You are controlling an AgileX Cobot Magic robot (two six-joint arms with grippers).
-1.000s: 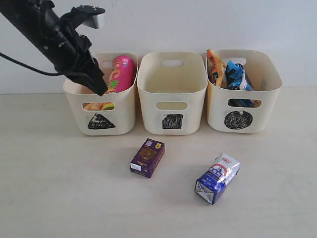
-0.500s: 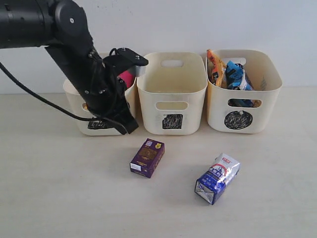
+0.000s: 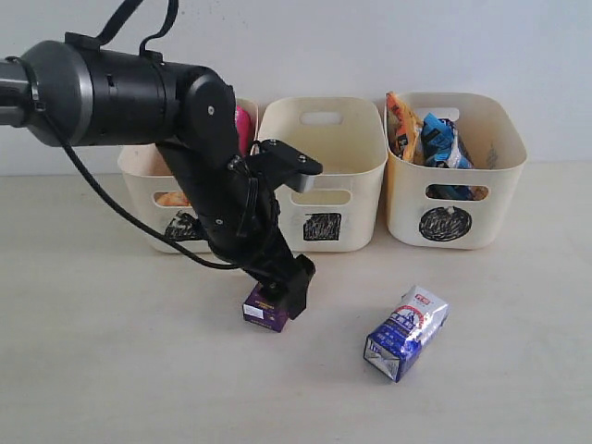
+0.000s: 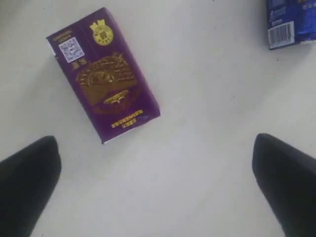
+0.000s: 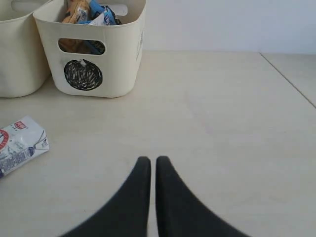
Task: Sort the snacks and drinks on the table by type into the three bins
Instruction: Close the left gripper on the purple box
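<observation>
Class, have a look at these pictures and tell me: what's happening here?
The left tool hangs open close to the dark purple box on the table, not yet gripping it. The blue-and-white carton lies nearby. Snack bags sit in the circle bin, a pink tube in the triangle bin. The right tool is shut, idle.

The left gripper [image 4: 154,143] hangs with its fingers spread wide. Bare tabletop [image 4: 207,98] lies between them, and the purple box [image 4: 103,74] lies flat just ahead (open surface along its sides). The blue-and-white carton [image 3: 405,333] lies well apart to the right. The three bins [image 3: 365,203] wall off the back.
</observation>
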